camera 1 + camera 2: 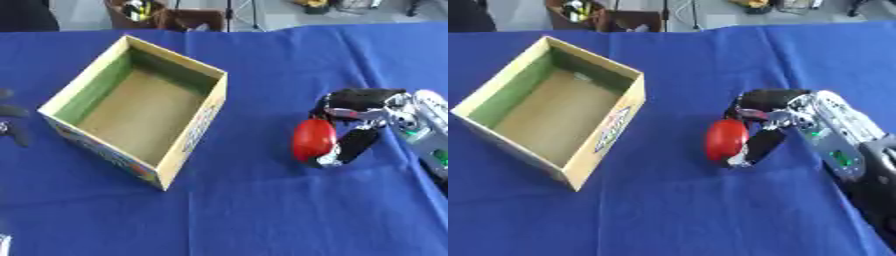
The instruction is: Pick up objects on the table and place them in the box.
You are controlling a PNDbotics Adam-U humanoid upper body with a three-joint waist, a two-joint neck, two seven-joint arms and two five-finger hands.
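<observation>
An open cardboard box (199,131) with green inner walls stands on the left half of the blue cloth, turned at an angle. To its right, my right hand (360,100) comes in from the right edge, its fingers and thumb curled round a red rounded object (312,139). The object hangs close to the cloth, and I cannot tell whether it touches. A clear gap of cloth separates it from the box's right wall. Only a few dark fingers of my left hand (12,112) show at the left edge, spread and relaxed, left of the box.
The blue cloth (667,210) covers the whole table. Brown furniture and clutter (175,15) stand beyond the far edge. A small pale thing (3,244) shows at the lower left corner.
</observation>
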